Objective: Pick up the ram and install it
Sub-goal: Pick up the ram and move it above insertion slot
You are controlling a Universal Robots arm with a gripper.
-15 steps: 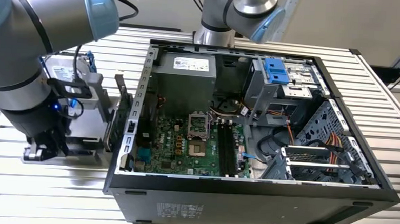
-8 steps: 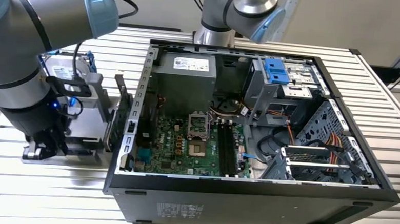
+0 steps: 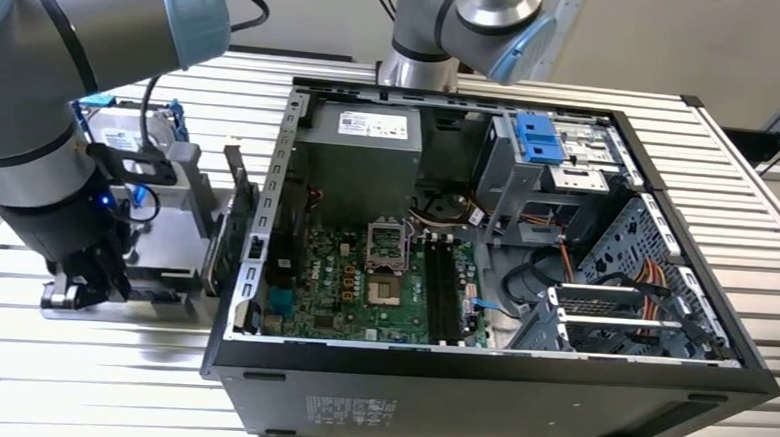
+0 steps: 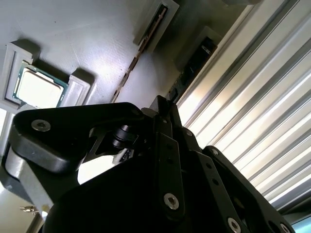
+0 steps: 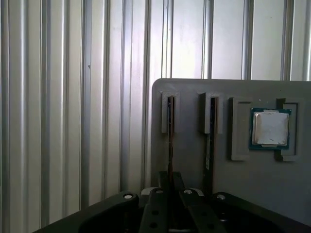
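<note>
Two ram sticks stand on edge in slots of a grey holder plate (image 5: 228, 170). In both wrist views my gripper (image 5: 170, 187) (image 4: 164, 108) sits over the ram (image 5: 170, 141) (image 4: 197, 56) nearest the plate's edge, and its fingers look shut on the stick's lower part. The other ram stick (image 5: 210, 136) (image 4: 146, 43) stands free one slot over. In the exterior view the gripper (image 3: 86, 288) is low over the holder (image 3: 160, 267), at the exterior view's left of the open computer case (image 3: 488, 384). The motherboard's long black memory slots (image 3: 442, 291) lie bare inside the case.
A square silver processor chip (image 5: 270, 127) (image 4: 38, 88) rests in a pocket of the holder. An upright dark card (image 3: 234, 205) stands between holder and case, and a drive sits at the back of the holder. A second arm's base (image 3: 433, 41) rises behind the case. The ribbed metal table (image 5: 73, 97) surrounds everything.
</note>
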